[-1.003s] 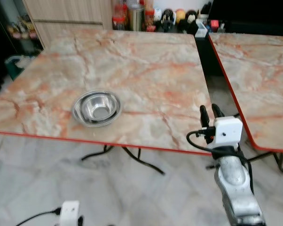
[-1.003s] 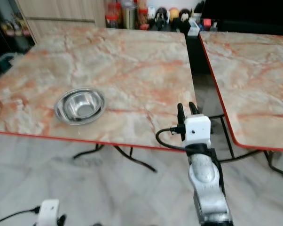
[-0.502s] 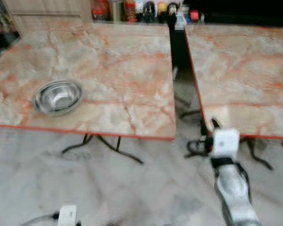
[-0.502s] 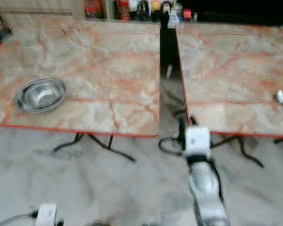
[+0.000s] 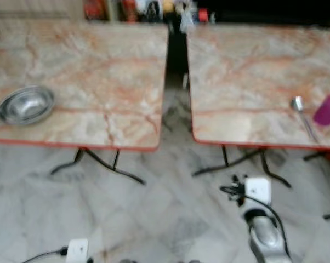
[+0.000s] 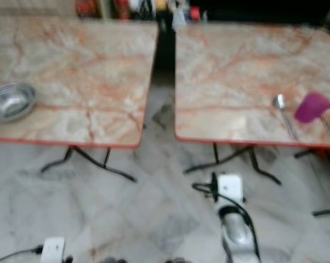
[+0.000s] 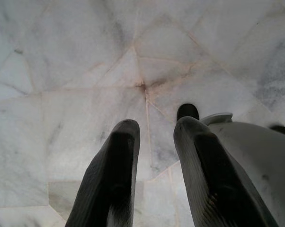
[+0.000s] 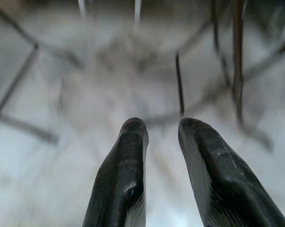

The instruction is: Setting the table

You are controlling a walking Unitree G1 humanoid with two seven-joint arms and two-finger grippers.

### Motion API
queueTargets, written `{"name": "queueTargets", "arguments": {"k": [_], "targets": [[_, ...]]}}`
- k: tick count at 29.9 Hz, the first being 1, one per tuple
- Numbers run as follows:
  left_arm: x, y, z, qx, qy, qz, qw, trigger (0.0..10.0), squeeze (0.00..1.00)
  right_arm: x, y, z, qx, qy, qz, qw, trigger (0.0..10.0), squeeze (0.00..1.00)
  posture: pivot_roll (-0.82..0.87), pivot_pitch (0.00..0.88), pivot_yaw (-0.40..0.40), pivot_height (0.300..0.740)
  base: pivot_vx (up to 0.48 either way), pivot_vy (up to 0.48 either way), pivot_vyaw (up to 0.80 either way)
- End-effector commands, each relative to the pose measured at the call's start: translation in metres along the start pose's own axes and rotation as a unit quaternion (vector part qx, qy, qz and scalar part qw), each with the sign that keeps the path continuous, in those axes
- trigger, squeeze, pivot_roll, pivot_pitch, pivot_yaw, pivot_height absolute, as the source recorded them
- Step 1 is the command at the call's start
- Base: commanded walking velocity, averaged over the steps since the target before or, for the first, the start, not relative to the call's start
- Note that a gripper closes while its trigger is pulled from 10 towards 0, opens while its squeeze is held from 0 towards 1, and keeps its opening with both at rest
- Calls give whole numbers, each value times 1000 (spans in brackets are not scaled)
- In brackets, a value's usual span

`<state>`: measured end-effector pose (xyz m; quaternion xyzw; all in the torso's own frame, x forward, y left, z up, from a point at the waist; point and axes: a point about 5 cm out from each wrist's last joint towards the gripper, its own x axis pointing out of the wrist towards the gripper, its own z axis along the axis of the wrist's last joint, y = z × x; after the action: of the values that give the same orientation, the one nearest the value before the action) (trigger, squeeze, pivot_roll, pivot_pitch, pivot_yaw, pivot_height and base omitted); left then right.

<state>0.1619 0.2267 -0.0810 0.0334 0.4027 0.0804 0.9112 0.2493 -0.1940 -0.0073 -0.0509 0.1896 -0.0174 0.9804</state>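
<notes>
Camera swung right, spoon (image 6: 282, 110) (blurred), purple cup (image 6: 312, 107) revealed

Open gap (image 5: 177, 71) btwn two tables (image 5: 99, 82), legs (image 5: 99, 161) below.

A shiny steel bowl (image 5: 24, 104) sits upright near the left table's (image 5: 99, 82) front-left edge. On the right table (image 5: 247, 71), a metal spoon (image 5: 302, 116) lies just beside a magenta cup (image 5: 328, 109).
</notes>
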Motion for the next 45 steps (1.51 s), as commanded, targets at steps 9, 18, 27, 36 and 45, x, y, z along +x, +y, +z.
{"name": "queueTargets", "arguments": {"k": [9, 18, 27, 36, 45], "targets": [[1, -7, -1, -2, 7, -8, 1000, 10000, 0, -16, 8, -65, 19, 176, 11, 984, 10000, 0, -44, 180, 2, 740, 0, 0, 0], [2, -8, 1, 7, 15, -12, 1000, 10000, 0, -18, 22, -71, 35, 189, -2, 981, 10000, 0, -47, 202, 7, 740, 0, 0, 0], [3, -9, 4, 6, 15, -12, 1000, 10000, 0, -20, 23, -74, 24, 199, 18, 979, 10000, 0, -46, 201, 4, 740, 0, 0, 0], [2, -13, -3, 18, 37, -8, 999, 10000, 0, -29, -4, -85, 76, 221, -70, 970, 10000, 0, -40, 169, -7, 740, 71, 0, 0], [1, -12, -5, 21, 40, -7, 999, 10000, 0, -30, -5, -87, 79, 227, -76, 968, 10000, 0, -42, 154, -5, 740, 334, 0, 0]]}}
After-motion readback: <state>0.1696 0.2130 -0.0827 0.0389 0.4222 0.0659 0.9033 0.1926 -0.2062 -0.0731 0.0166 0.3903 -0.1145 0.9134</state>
